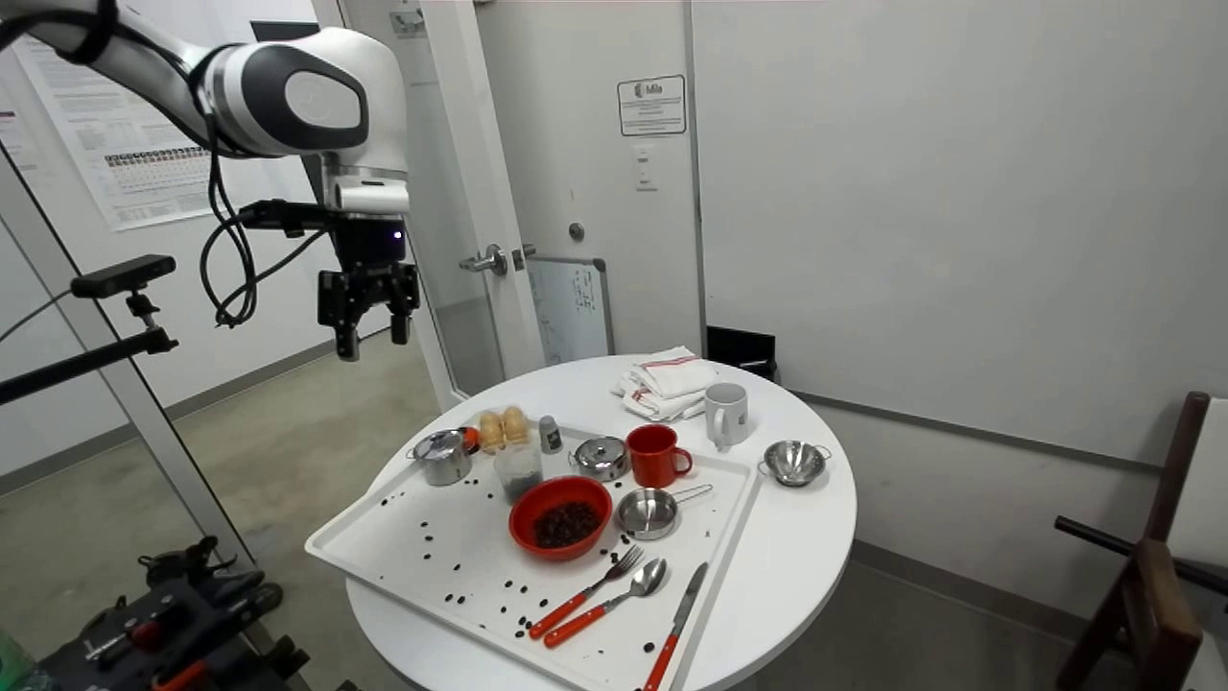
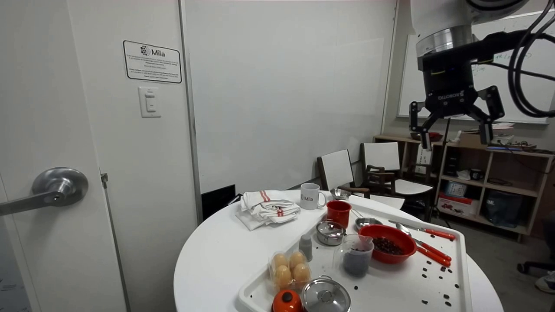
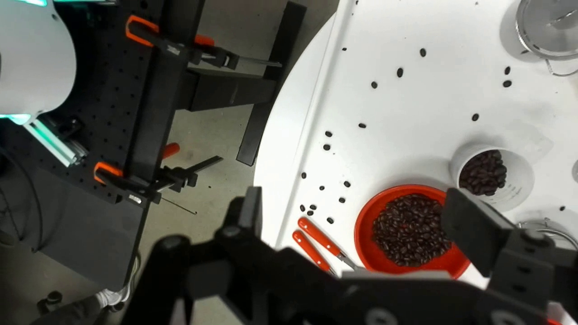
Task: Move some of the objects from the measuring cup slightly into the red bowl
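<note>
The red bowl (image 1: pixel 549 493) stands on the white tray with dark beans (image 1: pixel 568 525) in it. It also shows in an exterior view (image 2: pixel 390 258) and the wrist view (image 3: pixel 368 239). The clear measuring cup (image 1: pixel 516 472) stands upright close beside the bowl and holds dark beans. It shows in an exterior view (image 2: pixel 356 258) and the wrist view (image 3: pixel 519 180). My gripper (image 1: pixel 374 338) is open and empty, high above the table level. It also shows open in an exterior view (image 2: pixel 456 139). In the wrist view its fingers (image 3: pixel 361 216) are wide apart, one covering part of the bowl.
On the tray (image 1: pixel 384 547) are loose beans, a red mug (image 1: pixel 654 456), metal pots (image 1: pixel 443 459), a small pan (image 1: pixel 648 513), eggs (image 2: pixel 290 271), a shaker (image 2: pixel 305 247), a fork (image 1: pixel 587 590), spoon (image 1: pixel 609 605) and knife (image 1: pixel 676 624). A towel, grey mug (image 1: pixel 726 415) and colander (image 1: pixel 794 463) stand behind.
</note>
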Motion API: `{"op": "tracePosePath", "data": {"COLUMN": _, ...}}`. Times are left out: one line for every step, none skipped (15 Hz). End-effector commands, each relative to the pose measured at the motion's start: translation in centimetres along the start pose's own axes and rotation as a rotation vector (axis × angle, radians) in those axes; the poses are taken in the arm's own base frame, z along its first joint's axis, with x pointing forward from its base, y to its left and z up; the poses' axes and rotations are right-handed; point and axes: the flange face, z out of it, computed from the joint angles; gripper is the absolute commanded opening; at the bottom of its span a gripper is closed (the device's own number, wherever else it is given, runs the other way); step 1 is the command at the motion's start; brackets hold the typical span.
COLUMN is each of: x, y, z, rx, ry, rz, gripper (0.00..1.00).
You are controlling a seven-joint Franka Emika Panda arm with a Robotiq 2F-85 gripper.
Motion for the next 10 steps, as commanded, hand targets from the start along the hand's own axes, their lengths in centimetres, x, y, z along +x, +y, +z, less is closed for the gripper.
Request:
{"op": "tracePosePath", "data": {"x": -2.9, "y": -3.4, "z": 0.8, "rx": -0.01, "ry": 0.007, "rz": 0.008, "gripper": 1.0}}
{"op": "tracePosePath", "data": {"x": -3.5, "y": -3.7, "z": 1.2, "rx": -0.056, "ry": 0.009, "rz": -0.02, "gripper": 1.0}}
{"op": "tracePosePath", "data": {"x": -2.6, "y": -2.2, "z": 1.0, "rx": -0.02, "ry": 0.006, "rz": -0.016, "gripper": 1.0}}
{"op": "tracePosePath", "data": {"x": -3.3, "y": -2.7, "z": 1.4, "rx": -0.031, "ry": 0.006, "rz": -0.027, "gripper": 1.0}}
{"op": "tracePosePath", "data": {"x": -3.6, "y": -3.0, "z": 1.6, "rx": -0.039, "ry": 0.005, "rz": -0.032, "gripper": 1.0}}
{"op": "tracePosePath", "data": {"x": -3.8, "y": -3.2, "z": 1.8, "rx": -0.043, "ry": 0.004, "rz": -0.035, "gripper": 1.0}}
{"op": "tracePosePath", "data": {"x": -3.7, "y": -3.3, "z": 1.8, "rx": -0.045, "ry": 0.003, "rz": -0.034, "gripper": 1.0}}
{"op": "tracePosePath", "data": {"x": -3.6, "y": -3.4, "z": 1.8, "rx": -0.045, "ry": 0.003, "rz": -0.032, "gripper": 1.0}}
{"op": "tracePosePath", "data": {"x": -3.5, "y": -3.4, "z": 1.7, "rx": -0.045, "ry": 0.003, "rz": -0.031, "gripper": 1.0}}
{"op": "tracePosePath", "data": {"x": -3.2, "y": -3.5, "z": 2.0, "rx": -0.041, "ry": -0.01, "rz": -0.009, "gripper": 1.0}}
